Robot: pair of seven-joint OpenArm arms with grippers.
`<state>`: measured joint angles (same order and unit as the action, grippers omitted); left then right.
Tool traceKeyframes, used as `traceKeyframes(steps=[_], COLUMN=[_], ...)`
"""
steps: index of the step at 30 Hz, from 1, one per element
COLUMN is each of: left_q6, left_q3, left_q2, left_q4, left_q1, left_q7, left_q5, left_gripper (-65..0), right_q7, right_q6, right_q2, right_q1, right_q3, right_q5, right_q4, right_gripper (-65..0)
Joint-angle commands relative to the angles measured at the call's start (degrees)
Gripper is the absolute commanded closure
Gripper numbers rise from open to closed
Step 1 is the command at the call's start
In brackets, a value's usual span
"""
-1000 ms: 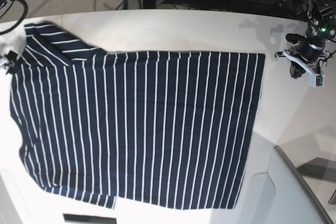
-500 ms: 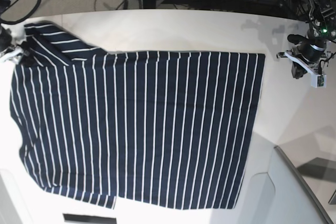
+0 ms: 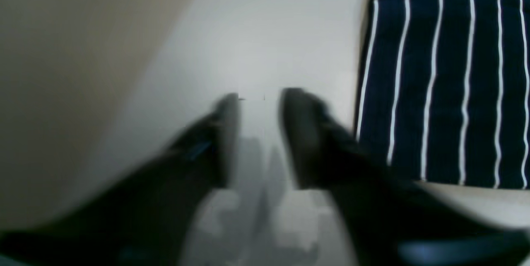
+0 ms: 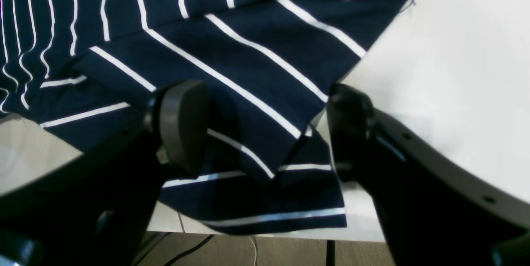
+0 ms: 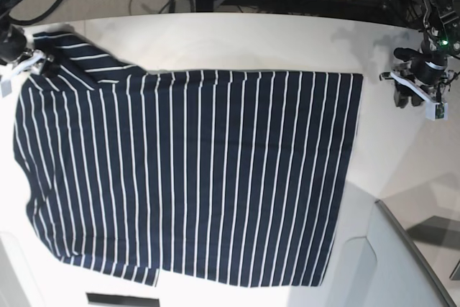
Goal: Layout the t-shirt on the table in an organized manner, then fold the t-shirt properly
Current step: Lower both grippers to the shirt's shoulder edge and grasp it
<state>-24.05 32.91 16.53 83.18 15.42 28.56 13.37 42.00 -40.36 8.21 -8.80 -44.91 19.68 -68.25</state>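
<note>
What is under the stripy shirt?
The white table lies under the t-shirt, showing all around it. The cloth hides whatever part of the table it covers. In the right wrist view, a sleeve corner lies near the table edge, with floor and a cable below.

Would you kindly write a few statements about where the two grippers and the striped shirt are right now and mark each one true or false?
1. The t-shirt lies spread on the table. True.
2. The right gripper is open, with the sleeve cloth between its fingers. True.
3. The left gripper is clamped on the shirt's hem. False: nothing but bare table shows between its fingers, and the shirt's edge lies off to the side of it.
4. The shirt is plain red. False: it is dark navy with thin white stripes.
5. In the base view the left gripper is beside the shirt's corner, over bare table. True.
</note>
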Motion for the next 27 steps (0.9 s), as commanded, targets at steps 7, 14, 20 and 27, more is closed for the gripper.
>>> traceKeyframes(steps=[7,14,20,27], left_q6=[0.0,-0.1,-1.7,-5.4], left_q3=[0.4,0.3,0.1,-0.1], left_q2=[0.7,-1.8,-1.7,-3.0], left_q4=[0.8,-3.6,-8.8,-9.7], left_q1=[2.1,4.0,3.8,2.4], left_q7=[-1.0,-1.3,-1.4,-1.3], left_q5=[0.9,1.1,11.6,14.5], left_gripper=[-39.7,-39.8,-43.6,-50.8], right_q7=[-0.6,-0.5,-0.4,-0.4], right_q6=[0.4,0.4,0.4,0.4], right_q2=[0.4,0.4,0.4,0.4], right_q1=[1.1,0.8,0.8,0.7], right_q3=[2.6,2.6,2.6,2.6], right_q5=[-0.9,-0.9,-1.0,-1.1], right_q4=[3.2,3.3,3.2,3.0], right_gripper=[-19.1,-0.3,-0.2,-0.2])
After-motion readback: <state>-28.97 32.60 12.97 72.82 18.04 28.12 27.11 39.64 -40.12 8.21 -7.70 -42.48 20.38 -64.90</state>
